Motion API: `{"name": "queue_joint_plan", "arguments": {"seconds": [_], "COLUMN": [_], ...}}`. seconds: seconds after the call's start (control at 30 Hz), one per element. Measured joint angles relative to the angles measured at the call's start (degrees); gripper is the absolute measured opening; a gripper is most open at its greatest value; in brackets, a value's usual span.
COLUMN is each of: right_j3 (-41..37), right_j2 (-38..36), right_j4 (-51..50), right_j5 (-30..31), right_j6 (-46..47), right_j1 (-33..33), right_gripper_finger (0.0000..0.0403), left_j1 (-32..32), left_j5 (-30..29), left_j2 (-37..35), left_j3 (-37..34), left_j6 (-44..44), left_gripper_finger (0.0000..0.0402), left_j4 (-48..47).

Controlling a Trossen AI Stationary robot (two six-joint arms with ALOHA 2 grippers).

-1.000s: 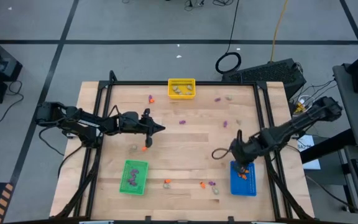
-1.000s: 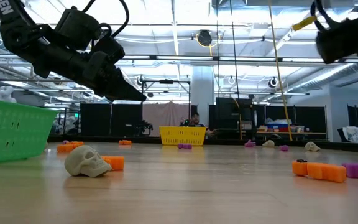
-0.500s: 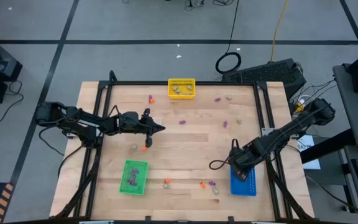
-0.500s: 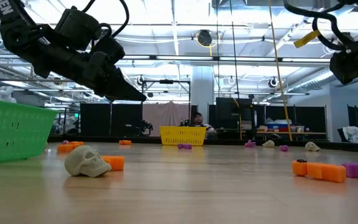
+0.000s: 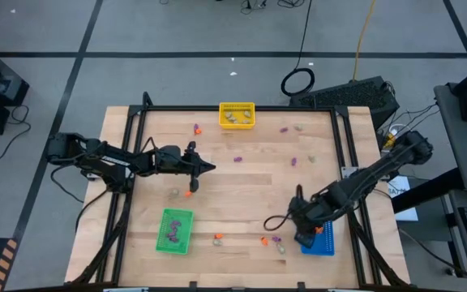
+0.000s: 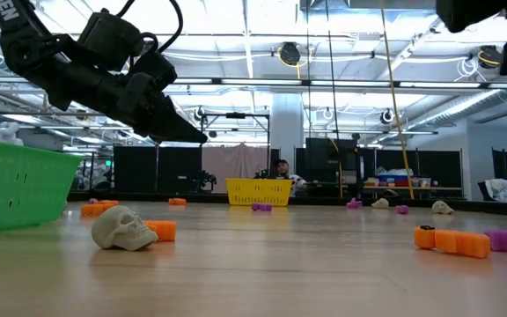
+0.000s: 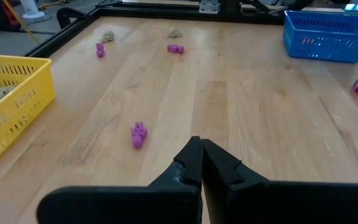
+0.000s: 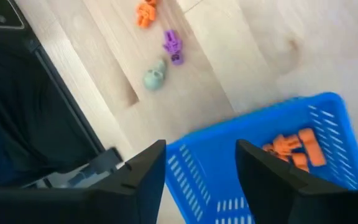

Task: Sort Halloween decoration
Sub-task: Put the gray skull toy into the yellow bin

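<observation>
Right wrist view: orange trinkets (image 8: pixel 294 148) in blue bin (image 8: pixel 229 163); right gripper (image 8: pixel 201 171) above bin's near wall, fingers partly open, empty. Next: over to orange piece (image 8: pixel 145 12), purple piece (image 8: pixel 173 46), pale skull (image 8: pixel 155 77) just beside bin; best approached straight down, one at a time. Left gripper (image 7: pixel 200 154) pinched shut, empty, hovering mid-table.

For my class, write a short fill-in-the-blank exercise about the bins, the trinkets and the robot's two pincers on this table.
1. The orange trinkets lie inside the ____ bin.
2. The right pincer hangs over that bin with its fingers ____.
3. The left pincer has its fingers ____.
4. Pale skulls sit in the ____ bin at the table's far edge.

Missing words: blue; open; shut; yellow
</observation>
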Motion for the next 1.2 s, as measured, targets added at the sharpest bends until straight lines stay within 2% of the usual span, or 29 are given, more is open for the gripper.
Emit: {"name": "queue_joint_plan", "arguments": {"seconds": [0.27,0.47,0.93,1.2], "right_j3": [8.8,10.3,10.3,10.3], "right_j2": [15.6,22.7,25.6,30.3], "right_j4": [0.1,2.6,7.0,10.7], "right_j5": [-5.5,-7.6,-5.6,-7.5], "right_j6": [-0.6,-0.4,1.3,1.1], "right_j1": [-0.2,-1.5,-1.8,-1.7], "right_gripper_finger": [0.0181,0.0182,0.0183,0.0183], "left_j1": [0.0,0.0,0.0,0.0], "left_j5": [0.0,0.0,0.0,0.0], "left_j2": [0.0,0.0,0.0,0.0], "left_j3": [0.0,0.0,0.0,0.0], "left_j6": [-0.1,-0.1,0.0,0.2], "left_gripper_finger": [0.0004,0.0004,0.0004,0.0004], "left_j4": [-0.2,-0.4,-1.4,-1.5]}}
